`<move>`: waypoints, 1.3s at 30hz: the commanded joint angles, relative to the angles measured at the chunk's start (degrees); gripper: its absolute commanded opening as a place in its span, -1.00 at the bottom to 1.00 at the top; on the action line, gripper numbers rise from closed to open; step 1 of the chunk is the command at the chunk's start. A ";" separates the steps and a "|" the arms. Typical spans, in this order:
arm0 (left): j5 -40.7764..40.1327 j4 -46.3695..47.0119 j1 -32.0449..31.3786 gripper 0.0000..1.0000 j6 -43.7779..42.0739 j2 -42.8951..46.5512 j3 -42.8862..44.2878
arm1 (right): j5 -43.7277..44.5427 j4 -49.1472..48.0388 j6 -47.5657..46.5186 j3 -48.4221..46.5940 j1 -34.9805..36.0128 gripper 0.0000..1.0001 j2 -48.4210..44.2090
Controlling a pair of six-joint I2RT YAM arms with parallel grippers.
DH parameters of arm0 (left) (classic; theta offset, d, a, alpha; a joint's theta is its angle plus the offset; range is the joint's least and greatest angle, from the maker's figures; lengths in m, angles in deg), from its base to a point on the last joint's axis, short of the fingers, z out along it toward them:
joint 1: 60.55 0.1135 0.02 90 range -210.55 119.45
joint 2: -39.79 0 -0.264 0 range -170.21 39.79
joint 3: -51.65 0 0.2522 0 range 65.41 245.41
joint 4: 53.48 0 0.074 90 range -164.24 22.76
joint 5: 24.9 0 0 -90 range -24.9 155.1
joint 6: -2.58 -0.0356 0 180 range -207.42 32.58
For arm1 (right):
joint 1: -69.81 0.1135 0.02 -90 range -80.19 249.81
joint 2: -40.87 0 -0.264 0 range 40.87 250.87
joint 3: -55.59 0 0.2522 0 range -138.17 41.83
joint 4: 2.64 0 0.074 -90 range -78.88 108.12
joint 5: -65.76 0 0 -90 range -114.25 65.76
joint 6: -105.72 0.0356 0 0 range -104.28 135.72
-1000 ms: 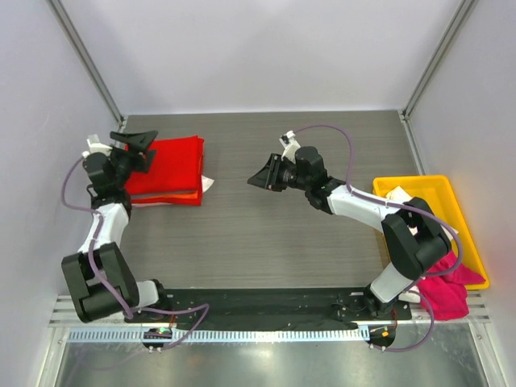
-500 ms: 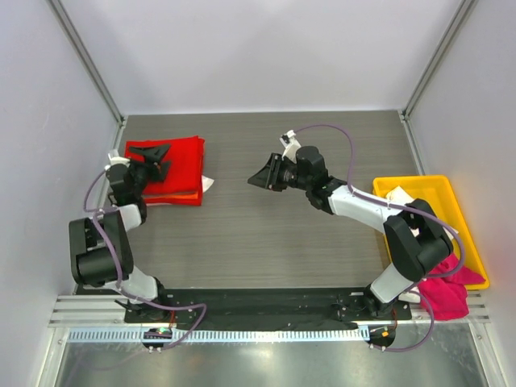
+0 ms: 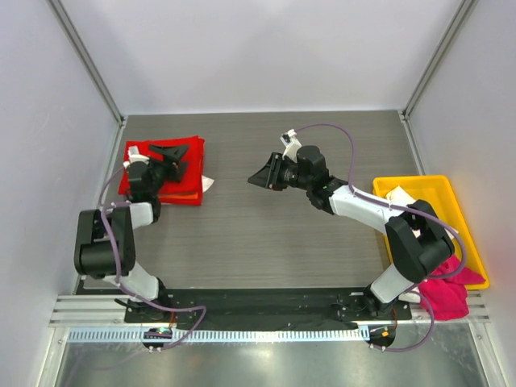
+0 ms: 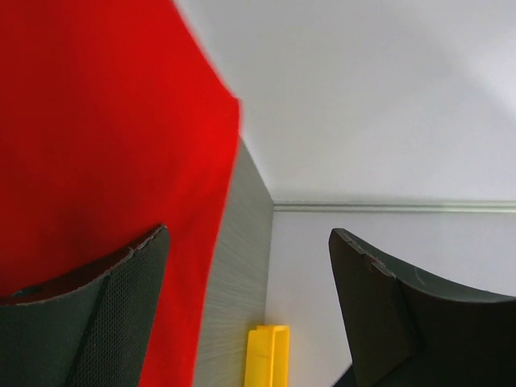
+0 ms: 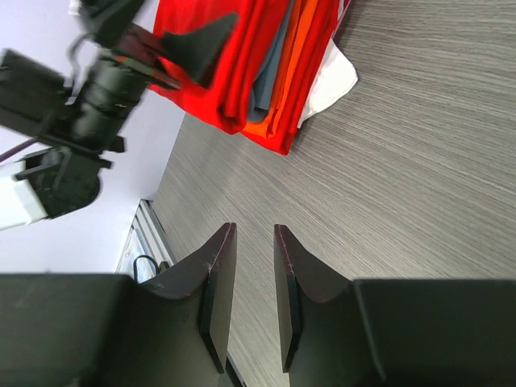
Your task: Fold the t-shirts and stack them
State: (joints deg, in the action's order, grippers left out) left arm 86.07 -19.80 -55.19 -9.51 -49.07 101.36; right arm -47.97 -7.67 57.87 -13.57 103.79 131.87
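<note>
A folded stack lies at the table's back left: the red t-shirt (image 3: 181, 169) is on top, with an orange edge (image 3: 184, 196) and a white corner (image 3: 208, 184) showing under it. In the right wrist view the stack shows red (image 5: 242, 72), grey-blue (image 5: 270, 68), orange (image 5: 305, 72) and white (image 5: 332, 81) layers. My left gripper (image 3: 176, 153) is wide open and empty, low over the red shirt (image 4: 97, 137). My right gripper (image 3: 260, 176) hovers over the bare table middle, jaws a narrow gap apart and empty (image 5: 254, 234). The magenta shirt (image 3: 447, 292) lies crumpled at the front right.
A yellow tray (image 3: 451, 222) stands at the right edge with a white cloth (image 3: 397, 193) at its back end; it shows small in the left wrist view (image 4: 268, 355). Grey walls close the back and sides. The right arm's links span from the table middle to the tray.
My left gripper has swung right, from the stack's left edge to over the red shirt, and its elbow has folded in. The right arm has not moved.
</note>
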 commanded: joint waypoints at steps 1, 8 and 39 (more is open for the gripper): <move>-0.23 6.96 -0.36 0.62 0.05 -5.35 -0.35 | -0.71 -1.96 -0.75 -0.50 -0.23 -0.38 -2.32; -0.83 1.20 -1.58 0.61 0.77 -3.18 4.13 | -0.36 -0.81 -1.28 -0.68 -0.40 -0.38 -3.29; -0.15 -21.51 6.05 0.69 -5.65 -8.88 29.72 | -0.88 0.24 -1.11 0.38 -1.02 -0.38 -5.22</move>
State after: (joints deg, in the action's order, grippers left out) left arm 84.56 -38.13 -53.59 -12.04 -63.36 129.01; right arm -48.63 -6.29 57.85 -13.52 103.07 129.90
